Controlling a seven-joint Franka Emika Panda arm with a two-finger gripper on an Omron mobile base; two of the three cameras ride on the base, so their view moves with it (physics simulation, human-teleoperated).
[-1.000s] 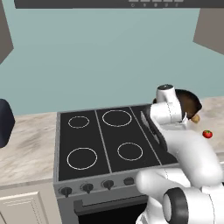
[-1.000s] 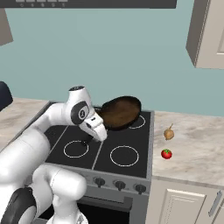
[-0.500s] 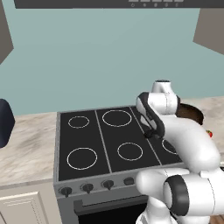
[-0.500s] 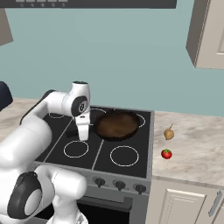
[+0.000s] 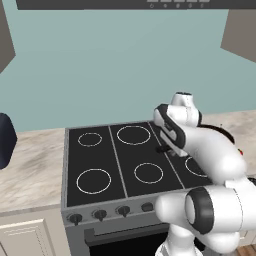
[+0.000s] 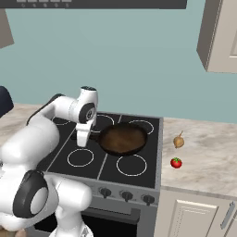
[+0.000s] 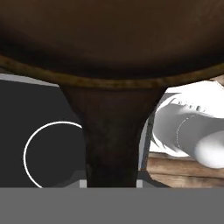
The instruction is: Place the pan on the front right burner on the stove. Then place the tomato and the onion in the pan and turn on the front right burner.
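the front right burner (image 6: 131, 165) is bare, so step one isn't finished. just behind it the pan (image 6: 123, 138) hangs above the stove (image 6: 60, 159), between the front and back rings, its handle clamped in the closed gripper (image 6: 82, 141). the tomato (image 6: 176, 162) and, farther back, the onion (image 6: 178, 140) wait on the counter (image 6: 203, 157); the burner knob likely remains untouched.
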